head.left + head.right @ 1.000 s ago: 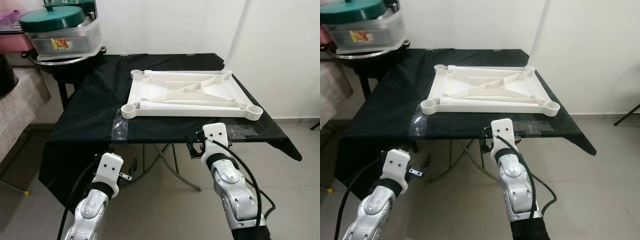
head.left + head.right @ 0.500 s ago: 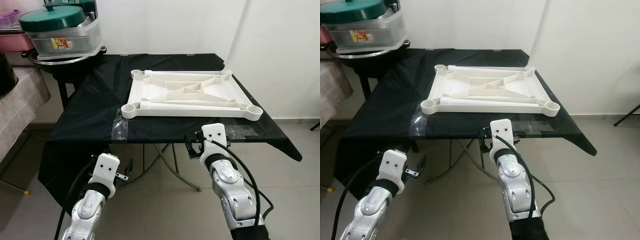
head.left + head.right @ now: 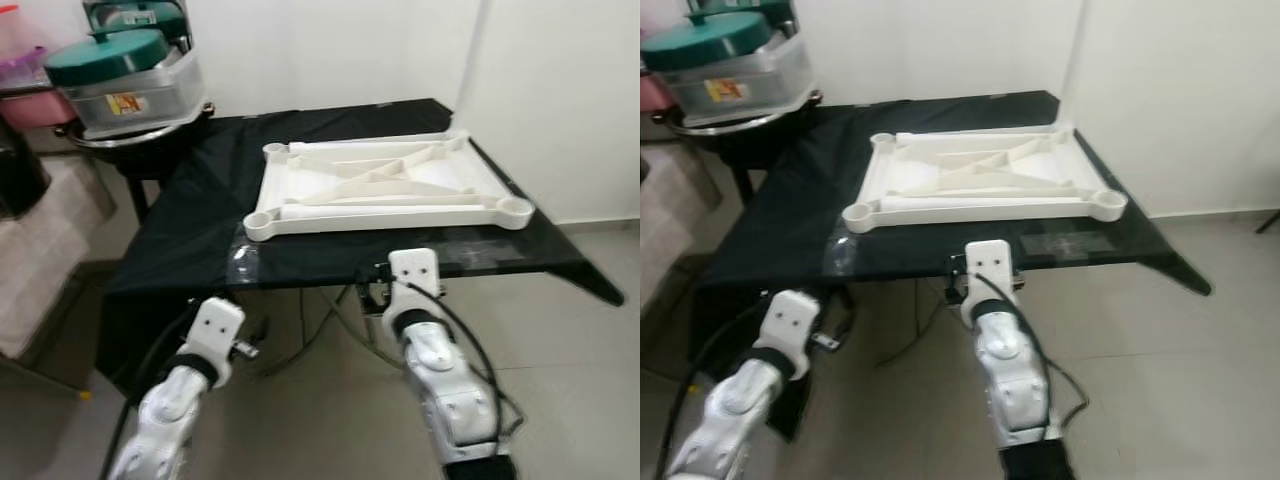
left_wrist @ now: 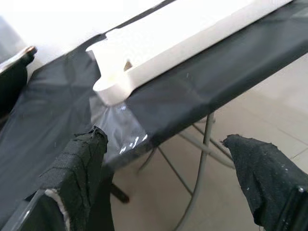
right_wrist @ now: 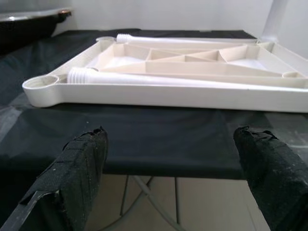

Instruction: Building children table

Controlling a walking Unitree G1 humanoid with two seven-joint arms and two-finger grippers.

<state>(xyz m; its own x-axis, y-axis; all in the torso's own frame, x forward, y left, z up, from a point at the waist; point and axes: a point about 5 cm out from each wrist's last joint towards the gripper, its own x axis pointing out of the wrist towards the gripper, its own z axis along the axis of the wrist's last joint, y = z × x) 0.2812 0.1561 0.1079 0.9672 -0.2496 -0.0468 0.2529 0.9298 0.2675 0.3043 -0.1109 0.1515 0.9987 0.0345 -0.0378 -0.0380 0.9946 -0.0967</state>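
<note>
White table panel (image 3: 385, 187) lies upside down, ribs up, on the black-cloth tabletop (image 3: 190, 235), toward the far right part, round leg sockets at its corners. Two white leg tubes rest inside the panel: one (image 5: 192, 81) along the near rail, threaded end by the near-left socket (image 5: 41, 83); another (image 5: 183, 40) along the far rail. Clear tape patch (image 3: 240, 262) on the cloth just in front of the near-left socket; second patch near the panel's near-right corner.

Left gripper (image 4: 168, 178) hangs below the tabletop edge, well short of the panel, under the near-left corner; fingers (image 4: 77, 173) wide apart, nothing between them. Right gripper (image 5: 173, 173) sits just in front of the tabletop's front edge, facing the panel's near rail, not touching it; fingers (image 5: 72, 173) also spread wide, empty.

Beyond the panel's left side, off the cloth: clear container w/ green lid (image 3: 125, 75) on a round dark tray. Further left, a surface w/ pale cloth (image 3: 45, 240). White wall behind, tiled floor (image 3: 580, 380) below; metal folding legs (image 4: 202, 159) under the tabletop. Head views slightly blurred.
</note>
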